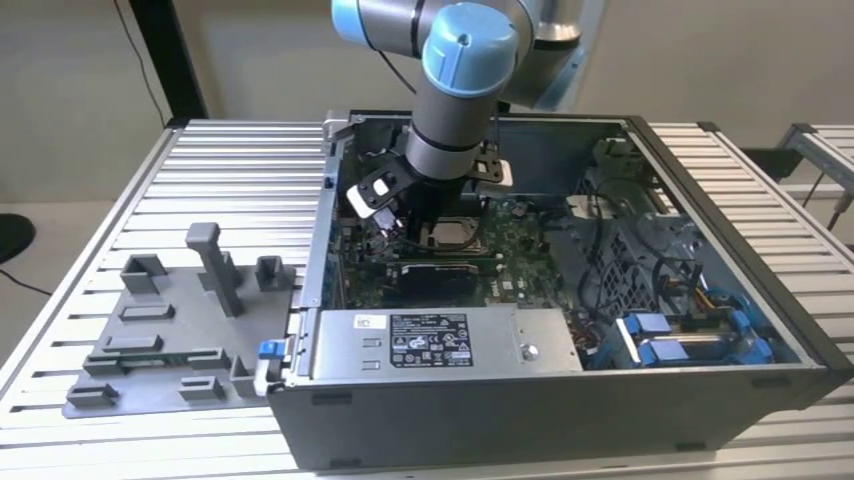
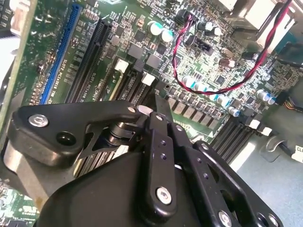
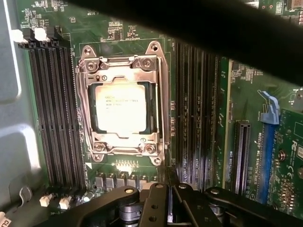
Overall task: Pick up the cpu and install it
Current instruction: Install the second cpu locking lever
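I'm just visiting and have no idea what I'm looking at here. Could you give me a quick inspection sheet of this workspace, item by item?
Surface: ribbed metal table carrying an open computer case.
Job's things: the cpu lies inside the metal-framed socket on the green motherboard; also seen in the exterior view.
Clutter: grey fixture tray with plastic blocks, on the exterior view's left of the case.
End effector: its black linkage hangs over the motherboard beside the socket, holding nothing visible.
Cables: a red and black twisted pair across the board; coloured wires inside the case.
Surroundings: pale wall, another ribbed table on the exterior view's right.
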You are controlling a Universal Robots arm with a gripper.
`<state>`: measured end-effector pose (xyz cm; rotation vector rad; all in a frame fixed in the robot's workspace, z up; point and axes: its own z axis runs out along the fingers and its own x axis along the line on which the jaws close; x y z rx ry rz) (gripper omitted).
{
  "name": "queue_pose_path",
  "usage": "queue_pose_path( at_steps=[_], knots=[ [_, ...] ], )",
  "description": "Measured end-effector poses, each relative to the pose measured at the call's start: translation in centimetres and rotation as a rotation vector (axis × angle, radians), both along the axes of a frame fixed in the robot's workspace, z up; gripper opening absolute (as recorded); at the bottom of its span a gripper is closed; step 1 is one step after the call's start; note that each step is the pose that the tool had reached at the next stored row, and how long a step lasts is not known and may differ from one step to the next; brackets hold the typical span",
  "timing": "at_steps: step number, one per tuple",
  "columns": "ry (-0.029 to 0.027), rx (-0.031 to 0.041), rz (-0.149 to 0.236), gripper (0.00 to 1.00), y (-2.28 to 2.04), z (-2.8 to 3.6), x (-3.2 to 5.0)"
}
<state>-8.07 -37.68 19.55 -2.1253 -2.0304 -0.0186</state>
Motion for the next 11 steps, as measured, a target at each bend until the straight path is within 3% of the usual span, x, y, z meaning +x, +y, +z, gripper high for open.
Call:
queue_pose_path(
  at_steps=[4,9,11],
  knots=[
    [0.0003,-0.0047,0.0,0.0,0.0,0.01,0.01],
    [0.0005,-0.0195,0.0,0.0,0.0,0.18,0.1],
    [0.0015,-0.0267,0.0,0.0,-0.06,0.57,0.09]
  ],
)
